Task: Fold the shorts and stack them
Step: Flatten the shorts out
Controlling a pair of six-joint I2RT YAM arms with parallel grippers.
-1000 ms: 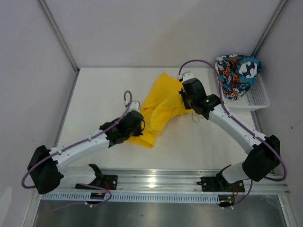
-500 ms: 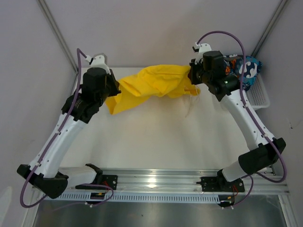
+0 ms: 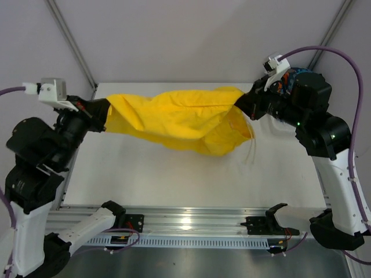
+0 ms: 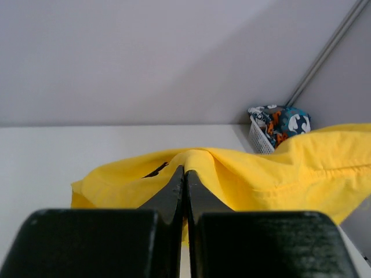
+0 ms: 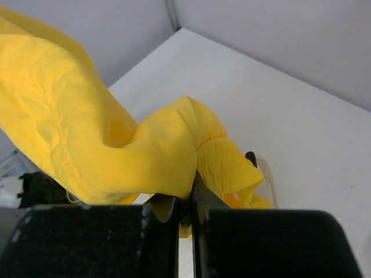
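Everything is lit brightly and evenly from overhead, and only faint shadows are cast below the yellow shorts [image 3: 179, 119]. Glare is seen on the metal rail [image 3: 186, 225], and the nearest foreground in both wrist views is blurred.

One pair of shorts [image 3: 179, 119] slung above the table [image 3: 174, 174], left hand [image 3: 98, 110] at its left end, right hand [image 3: 246, 104] at its right end, other pair [image 4: 281, 124] in the basket [image 4: 259, 139], far right corner

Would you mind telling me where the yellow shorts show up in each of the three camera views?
Top external: the yellow shorts stretch across the middle, between both pairs of jaws.
Left wrist: centre to right, pinched in the shut jaws.
Right wrist: left and centre, pinched in the shut jaws.
Shared landmark: the white table.
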